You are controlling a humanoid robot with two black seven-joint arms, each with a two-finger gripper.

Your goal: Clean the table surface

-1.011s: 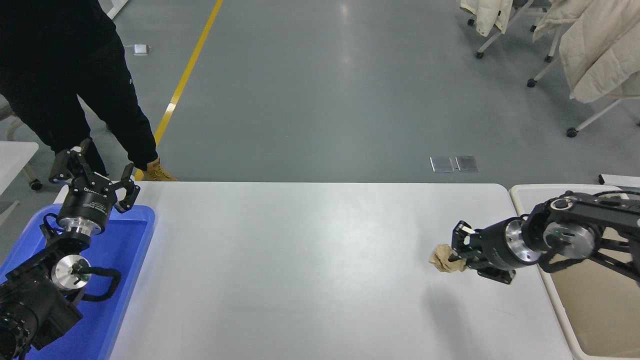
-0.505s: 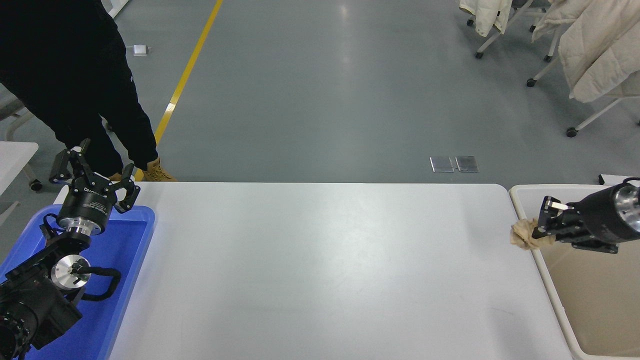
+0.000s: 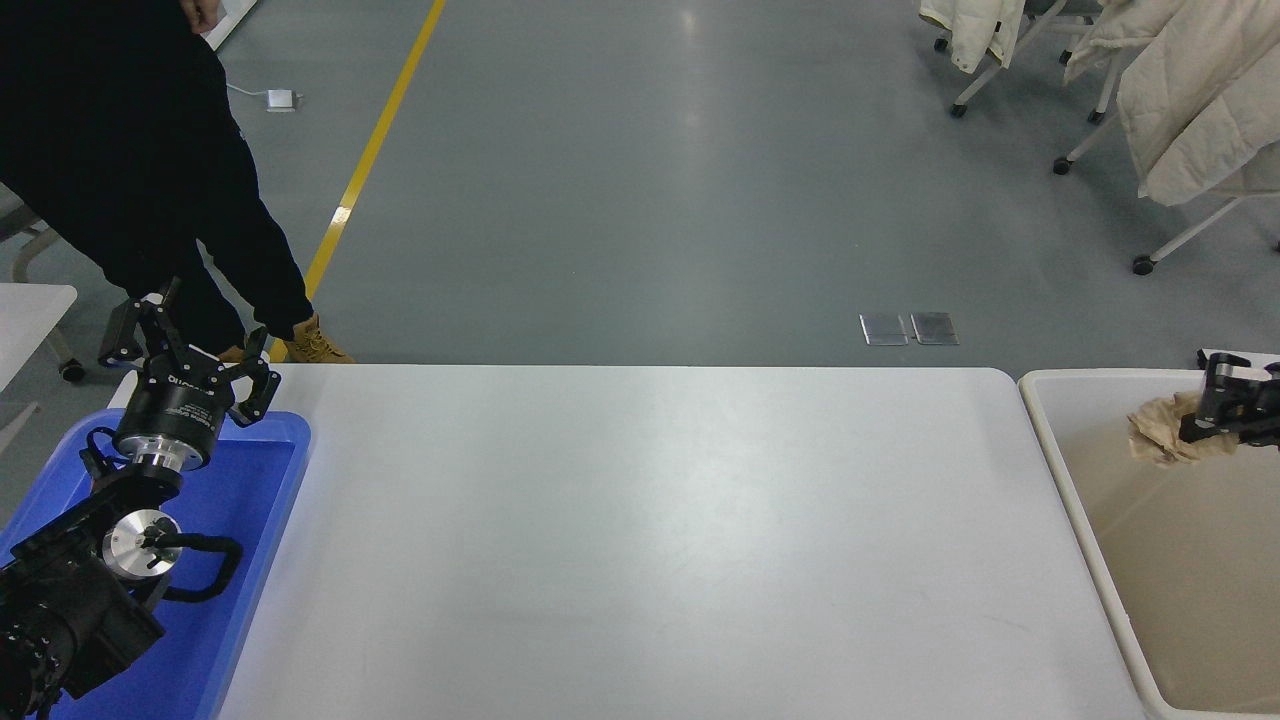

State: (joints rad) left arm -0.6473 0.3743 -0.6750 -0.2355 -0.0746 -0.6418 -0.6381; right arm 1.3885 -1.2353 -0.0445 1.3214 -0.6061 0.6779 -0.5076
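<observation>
The table surface (image 3: 640,540) is a wide glossy white top with nothing lying on it. My right gripper (image 3: 1210,412) comes in from the right edge and is shut on a crumpled brown paper ball (image 3: 1160,432), holding it over the beige bin (image 3: 1050,390) at the table's right end. My left gripper (image 3: 190,345) is parked at the lower left above the blue tray (image 3: 270,470), its fingers spread open and empty.
A person in black clothes and tan boots (image 3: 315,345) stands at the table's far left corner, close behind my left gripper. Chairs draped with pale coats (image 3: 1190,110) stand on the grey floor at the far right.
My right gripper has carried the paper ball to the right, off the table surface and over the beige bin. The left arm has not moved. The person has shifted slightly.
</observation>
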